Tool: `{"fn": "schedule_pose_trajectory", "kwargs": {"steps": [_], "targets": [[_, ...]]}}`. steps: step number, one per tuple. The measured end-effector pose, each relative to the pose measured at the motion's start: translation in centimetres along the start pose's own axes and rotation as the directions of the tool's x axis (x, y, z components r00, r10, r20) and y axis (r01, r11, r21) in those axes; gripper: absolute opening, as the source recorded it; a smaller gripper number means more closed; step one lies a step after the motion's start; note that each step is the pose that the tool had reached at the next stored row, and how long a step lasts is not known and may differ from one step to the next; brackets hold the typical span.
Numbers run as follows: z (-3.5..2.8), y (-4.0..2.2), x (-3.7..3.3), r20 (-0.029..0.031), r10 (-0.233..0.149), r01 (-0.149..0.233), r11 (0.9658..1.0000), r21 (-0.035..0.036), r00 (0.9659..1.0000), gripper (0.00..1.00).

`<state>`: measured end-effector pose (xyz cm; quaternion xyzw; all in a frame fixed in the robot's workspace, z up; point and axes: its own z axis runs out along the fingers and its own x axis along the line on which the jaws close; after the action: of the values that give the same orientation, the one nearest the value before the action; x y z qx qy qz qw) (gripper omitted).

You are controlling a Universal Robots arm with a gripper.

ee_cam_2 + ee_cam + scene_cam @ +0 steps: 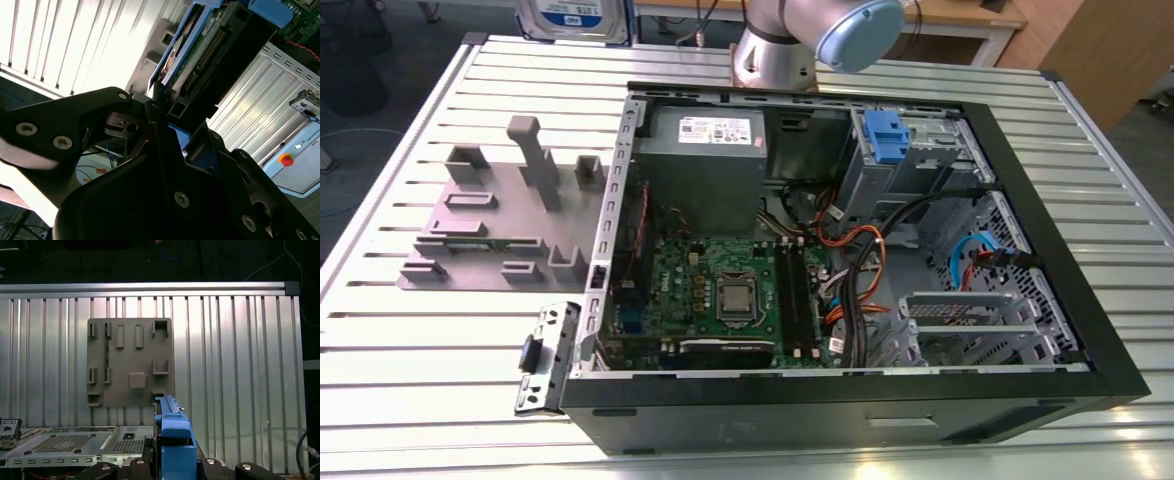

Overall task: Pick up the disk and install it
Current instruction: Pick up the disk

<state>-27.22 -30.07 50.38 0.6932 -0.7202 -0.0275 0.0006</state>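
- The claw (pixel 167 117) is clenched on the disk (pixel 197 47). In the second wrist view its black fingers (pixel 100 117) pinch one end of the blue caddy, and the rest of the drive juts out free beyond them.
- I judge it is held by the end so that the far end stays bare, with no finger in the way where it must enter a slot.
- In the first wrist view the disk shows edge-on, with the caddy's blue rim running straight out from the claw. This suggests a square, centred grasp.
- In the exterior view the disk (pixel 574 15) hangs clear of the computer case (pixel 854 400), off its far corner on the exterior view's left. It is raised off the desk (pixel 427 340) and touches nothing else.
- The case lies open on its side, so its bays face up and can be reached from above.
- Inside the case, at its far end, another blue caddy (pixel 887 135) sits in its bay, near the grey power supply (pixel 707 135).
- The grey fixture (pixel 494 220) lies on the desk just beside the case, on the exterior view's left.
- The disk is picked up but not yet installed.
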Motion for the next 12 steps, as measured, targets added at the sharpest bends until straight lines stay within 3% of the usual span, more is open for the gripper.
{"fn": "schedule_pose_trajectory", "kwargs": {"steps": [12], "targets": [[-0.01,-0.39,-0.01,0.0,0.0,0.0,1.0,0.0,1.0,0.36]]}}
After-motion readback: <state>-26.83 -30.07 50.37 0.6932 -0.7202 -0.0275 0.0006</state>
